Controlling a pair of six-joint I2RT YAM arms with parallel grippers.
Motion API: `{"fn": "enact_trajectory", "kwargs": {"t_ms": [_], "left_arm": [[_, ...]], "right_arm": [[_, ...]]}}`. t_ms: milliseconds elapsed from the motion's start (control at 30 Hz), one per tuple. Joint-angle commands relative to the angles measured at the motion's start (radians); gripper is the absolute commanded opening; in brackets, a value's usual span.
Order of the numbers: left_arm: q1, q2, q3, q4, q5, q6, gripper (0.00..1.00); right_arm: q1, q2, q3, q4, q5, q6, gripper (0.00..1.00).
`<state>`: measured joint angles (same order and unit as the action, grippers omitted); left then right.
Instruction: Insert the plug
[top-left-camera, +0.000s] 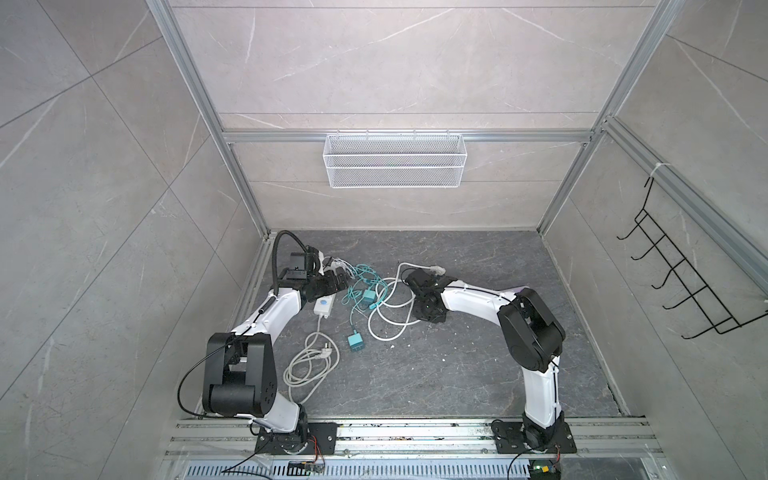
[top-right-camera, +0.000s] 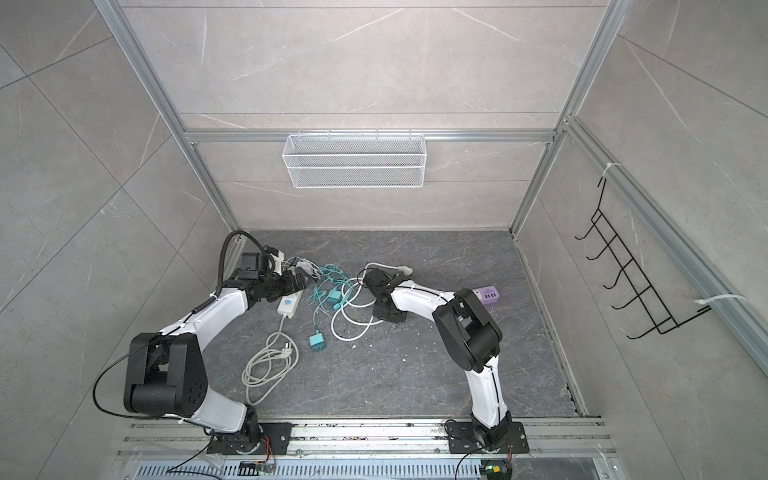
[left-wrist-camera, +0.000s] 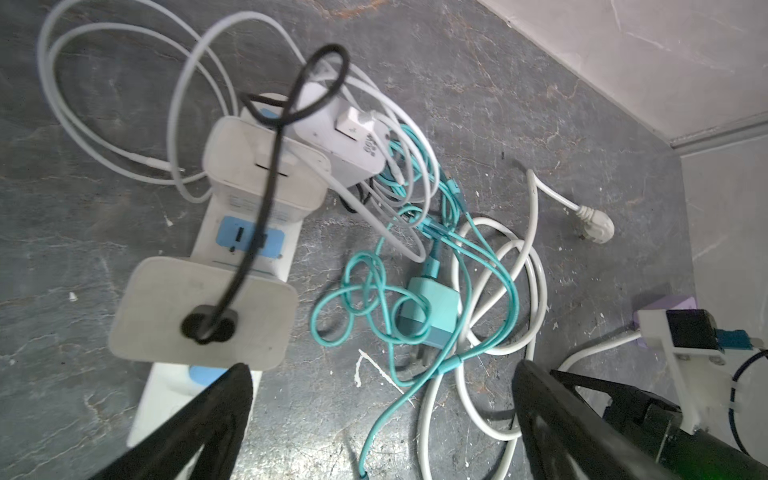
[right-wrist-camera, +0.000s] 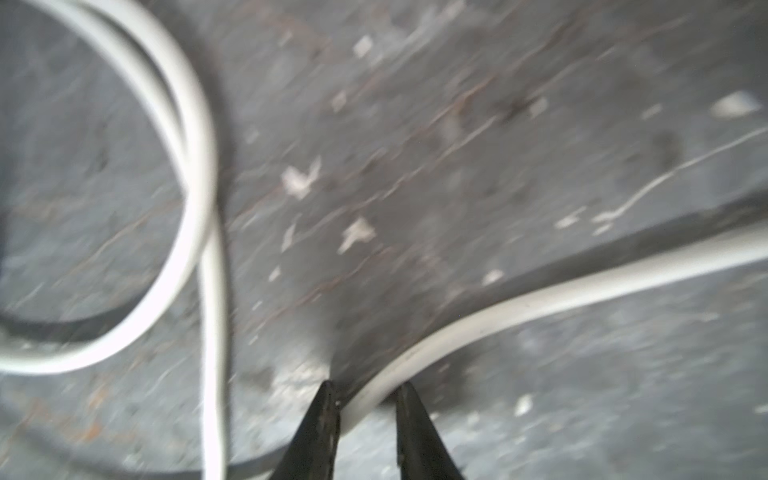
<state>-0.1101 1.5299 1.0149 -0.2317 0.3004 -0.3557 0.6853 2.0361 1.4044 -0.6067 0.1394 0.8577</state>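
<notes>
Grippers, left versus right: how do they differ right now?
The left gripper stands wide open and empty; the right gripper is part open around the white cable. The left gripper hangs by the power strip; the right gripper sits low at the tabletop. Both are black.

The bench (top-left-camera: 457, 374) is looking like matt, dark veined stone, scuffed with pale flecks. The white cable (right-wrist-camera: 540, 299) is gleaming as smooth plastic (the power strip (left-wrist-camera: 226, 237) shell too, though duller), while the mesh basket (top-left-camera: 395, 154) is showing white-coated metal.
</notes>
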Motion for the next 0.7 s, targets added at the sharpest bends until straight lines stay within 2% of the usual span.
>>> {"fn": "enact_trajectory", "kwargs": {"t_ms": [0, 67, 133, 333, 567, 667], "left_arm": [[-0.061, 0.003, 0.023, 0.002, 0.043, 0.088, 1.0], [-0.099, 0.017, 0.04, -0.004, 0.039, 0.112, 1.0], [-0.133, 0.031, 0.055, -0.004, 0.04, 0.127, 1.0], [-0.215, 0.063, 0.093, -0.016, 0.039, 0.168, 1.0], [-0.266, 0.1, 0.128, -0.026, 0.047, 0.182, 1.0], [-0.321, 0.136, 0.152, -0.026, 0.049, 0.221, 0.99]], "right_arm": [[-0.01, 0.017, -0.01, -0.047, -0.109, 0.013, 0.29], [-0.013, 0.007, 0.005, -0.038, -0.152, -0.005, 0.32], [-0.014, -0.006, 0.014, -0.047, -0.142, -0.014, 0.34], [-0.114, -0.121, -0.01, -0.118, 0.047, -0.054, 0.43], [-0.263, -0.219, -0.056, -0.165, 0.253, -0.083, 0.47], [-0.335, -0.23, -0.084, -0.139, 0.273, -0.088, 0.48]]}}
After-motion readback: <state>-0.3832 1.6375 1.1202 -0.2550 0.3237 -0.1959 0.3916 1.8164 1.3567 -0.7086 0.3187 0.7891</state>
